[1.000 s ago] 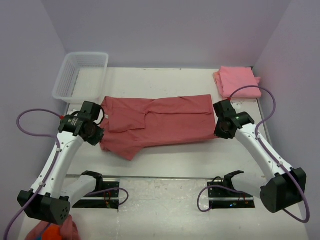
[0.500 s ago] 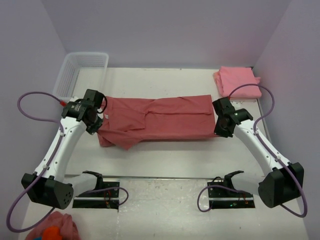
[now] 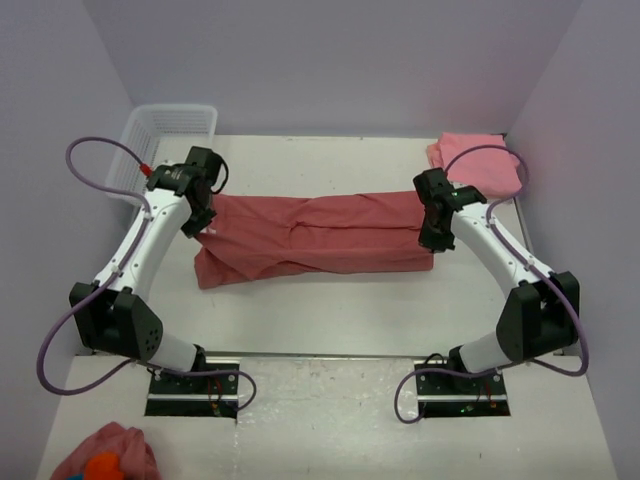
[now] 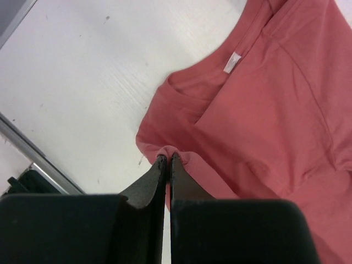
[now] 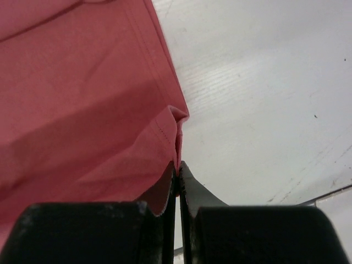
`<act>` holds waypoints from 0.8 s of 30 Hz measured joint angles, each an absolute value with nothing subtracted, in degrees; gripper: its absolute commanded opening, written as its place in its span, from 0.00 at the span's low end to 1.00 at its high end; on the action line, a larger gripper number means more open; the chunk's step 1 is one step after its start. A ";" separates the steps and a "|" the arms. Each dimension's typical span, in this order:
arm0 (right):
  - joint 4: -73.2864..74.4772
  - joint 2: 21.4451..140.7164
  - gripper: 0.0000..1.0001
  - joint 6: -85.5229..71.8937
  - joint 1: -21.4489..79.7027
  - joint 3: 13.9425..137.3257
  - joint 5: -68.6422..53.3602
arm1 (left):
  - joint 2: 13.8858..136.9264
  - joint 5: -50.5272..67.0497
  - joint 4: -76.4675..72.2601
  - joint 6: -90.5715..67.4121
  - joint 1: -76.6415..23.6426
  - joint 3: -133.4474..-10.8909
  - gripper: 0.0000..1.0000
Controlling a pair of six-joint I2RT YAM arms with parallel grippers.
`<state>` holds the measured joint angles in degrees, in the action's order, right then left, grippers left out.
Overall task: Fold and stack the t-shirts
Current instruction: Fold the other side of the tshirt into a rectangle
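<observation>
While both arms reach forward from their bases and angle inward over the white table (image 3: pixel 330 320), each one holds an end of the dusty rose-red cotton t-shirt (image 3: pixel 320 235), which lies as a long, loosely folded band across mid-table.

Left gripper (image 4: pixel 168 158): wrist tipped down at the tee's left end, fingers pressed together on a small pucker of fabric just below the collar. White neck label (image 4: pixel 235 61) faces up.

Right gripper (image 5: pixel 177 165): at the tee's right end, fingers clamped on the stitched hem corner, elbow bent back toward the near edge.

Surface is white-painted board with faint grain and a few dark specks. Walls are plain pale lavender on three sides.

- Beyond the tee's left end: white plastic mesh basket (image 3: pixel 165 135), rectangular, at the far corner.
- Beyond the tee's right end: folded salmon-pink t-shirt (image 3: pixel 470 160), partly behind the right arm's purple cable (image 3: pixel 500 150).
- Well toward the near-left of the tee: small pink cloth lump with an orange patch (image 3: pixel 105 462).

Tee fabric is soft and matte, with shallow creases running lengthwise.
</observation>
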<state>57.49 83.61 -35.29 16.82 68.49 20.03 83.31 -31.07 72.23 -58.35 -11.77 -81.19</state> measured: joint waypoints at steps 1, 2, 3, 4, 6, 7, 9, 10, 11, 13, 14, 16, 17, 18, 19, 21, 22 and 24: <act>57.41 84.86 0.00 -35.09 16.69 69.32 20.03 | 84.40 -31.33 71.96 -57.84 -11.73 -81.97 0.00; 57.34 86.04 0.00 -34.89 16.51 70.08 20.05 | 85.45 -31.48 71.50 -57.47 -11.66 -82.65 0.00; 57.32 87.20 0.00 -34.72 16.34 70.78 20.05 | 86.37 -31.62 71.35 -57.30 -11.64 -83.26 0.00; 57.39 88.38 0.00 -34.50 16.08 71.57 20.08 | 87.22 -31.77 71.05 -57.14 -11.64 -83.74 0.00; 57.25 90.65 0.00 -34.20 15.38 73.14 20.08 | 88.97 -31.88 70.41 -56.64 -11.64 -84.23 0.00; 57.25 91.66 0.00 -34.00 14.92 73.95 20.05 | 89.78 -31.99 70.17 -56.36 -11.64 -84.34 0.00; 57.19 93.45 0.00 -33.69 13.91 75.64 20.03 | 91.61 -32.25 69.87 -55.94 -11.64 -84.75 0.00; 57.23 94.13 0.00 -33.52 13.43 76.34 20.05 | 92.47 -32.38 69.73 -55.86 -11.64 -84.99 0.00; 57.12 94.85 0.00 -33.34 12.88 77.30 20.05 | 93.23 -32.51 69.54 -55.77 -11.62 -85.17 0.00; 57.21 96.25 0.00 -33.04 11.94 79.09 20.05 | 94.52 -32.77 69.43 -55.61 -11.62 -85.62 0.00; 57.21 96.92 0.00 -32.88 11.66 79.92 20.05 | 95.33 -32.97 69.21 -55.40 -11.62 -85.93 0.00; 57.21 98.37 0.00 -32.49 11.27 81.62 20.05 | 96.27 -33.12 68.62 -55.24 -11.62 -86.17 0.00; 57.25 99.15 0.00 -32.32 11.18 82.37 20.05 | 96.60 -33.15 68.40 -55.13 -11.60 -86.21 0.00; 57.23 99.85 0.00 -32.21 11.18 82.83 20.05 | 96.90 -33.15 68.36 -54.94 -11.60 -86.39 0.00; 57.28 100.51 0.00 -32.03 11.18 83.24 20.05 | 97.25 -33.19 68.29 -54.87 -11.53 -86.65 0.00; 57.39 102.02 0.00 -31.83 11.18 83.99 20.05 | 98.13 -33.23 68.16 -54.81 -11.40 -87.35 0.00; 57.41 102.69 0.00 -31.77 11.18 84.25 20.03 | 98.65 -33.28 68.12 -54.81 -11.31 -87.70 0.00; 57.49 103.83 0.00 -31.48 11.18 84.77 20.03 | 99.66 -33.32 67.88 -54.83 -11.14 -88.25 0.00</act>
